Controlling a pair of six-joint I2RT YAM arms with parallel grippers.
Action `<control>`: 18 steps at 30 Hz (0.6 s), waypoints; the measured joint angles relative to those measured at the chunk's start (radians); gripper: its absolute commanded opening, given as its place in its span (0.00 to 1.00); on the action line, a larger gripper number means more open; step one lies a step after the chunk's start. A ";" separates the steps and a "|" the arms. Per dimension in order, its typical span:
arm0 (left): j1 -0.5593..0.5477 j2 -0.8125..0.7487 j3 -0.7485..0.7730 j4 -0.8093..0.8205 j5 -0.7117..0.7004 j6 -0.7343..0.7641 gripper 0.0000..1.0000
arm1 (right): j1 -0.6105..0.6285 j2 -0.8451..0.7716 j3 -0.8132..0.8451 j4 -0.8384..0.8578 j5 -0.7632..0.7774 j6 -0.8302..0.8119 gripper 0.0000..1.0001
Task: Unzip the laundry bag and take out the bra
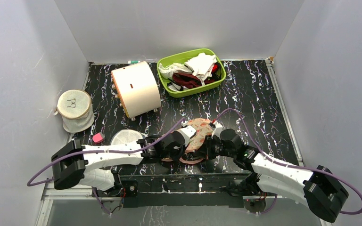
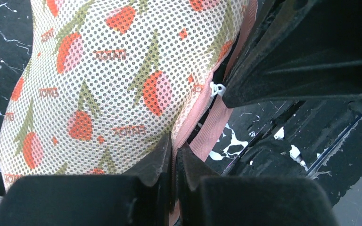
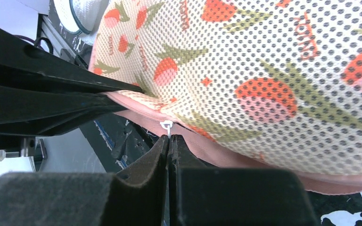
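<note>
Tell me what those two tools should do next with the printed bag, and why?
Probably the right tool should draw the white zip pull along the pink edging: it looks shut on that pull, while the left tool pinches the laundry bag edge, steadying it.

Laundry bag, cropped at picture's edges

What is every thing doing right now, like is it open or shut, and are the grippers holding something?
laundry bag, zip looks shut.
zip pull, gripped.
left gripper, shut on the laundry bag's pink edge.
right gripper, shut on the zip pull.
bra, not visible.
green basket, full of clothes.
white cylinder bag, lying on its side.
</note>
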 measured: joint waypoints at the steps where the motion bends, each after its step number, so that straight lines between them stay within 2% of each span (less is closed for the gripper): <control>1: 0.000 -0.012 -0.005 -0.002 -0.002 -0.002 0.00 | 0.000 0.004 0.000 0.000 0.002 0.000 0.00; 8: 0.001 -0.047 -0.023 -0.024 -0.018 -0.014 0.00 | 0.001 0.019 0.021 -0.030 0.048 -0.018 0.00; 18: 0.001 -0.098 -0.051 -0.034 -0.058 -0.040 0.00 | -0.002 -0.029 0.071 -0.158 0.209 -0.048 0.00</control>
